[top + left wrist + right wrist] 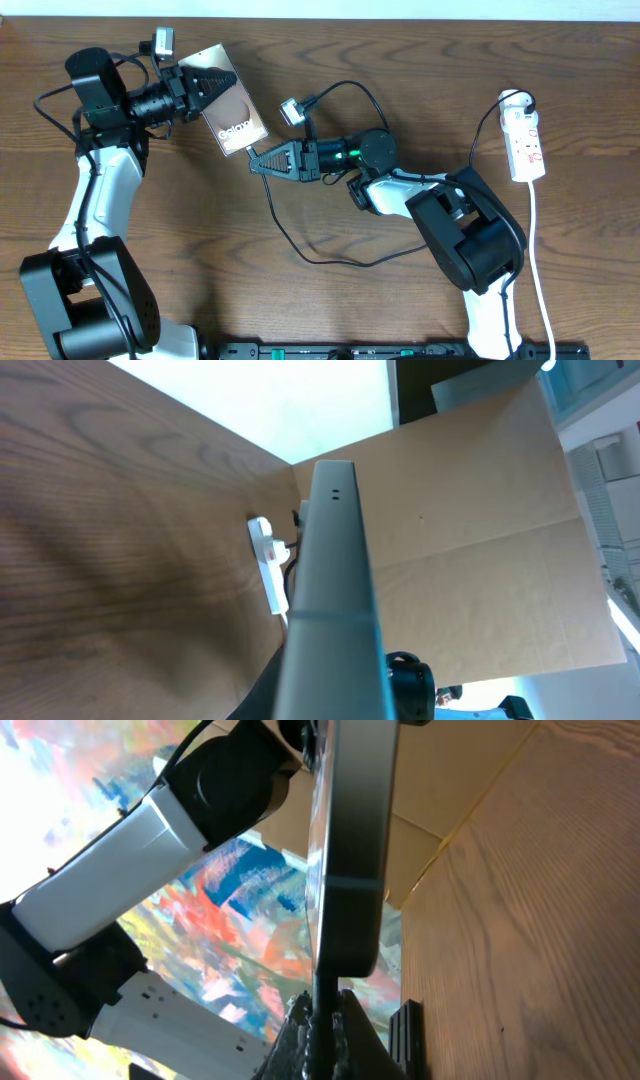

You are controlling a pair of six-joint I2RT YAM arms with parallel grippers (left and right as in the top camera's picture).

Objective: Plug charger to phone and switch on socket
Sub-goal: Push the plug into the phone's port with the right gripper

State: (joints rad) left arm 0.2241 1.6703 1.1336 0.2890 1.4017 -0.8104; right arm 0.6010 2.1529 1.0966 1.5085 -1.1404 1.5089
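Your phone (232,108) is held at its far-left end in the left gripper (200,85), which is clamped across it. Its long axis runs from far left to near right. The free end points straight at the right gripper (252,160), pinched narrow on the charger (322,992) just behind its plug tip. Tip and phone end look to be touching, but you cannot tell whether the plug is seated. The push therefore runs along the phone's length, towards the far left. The black cable loops loosely over the wood-grain counter (330,310) beside the right arm. The socket (525,145) lies well apart at the right, nearer the right arm. A cardboard panel (480,510) stands beyond the counter
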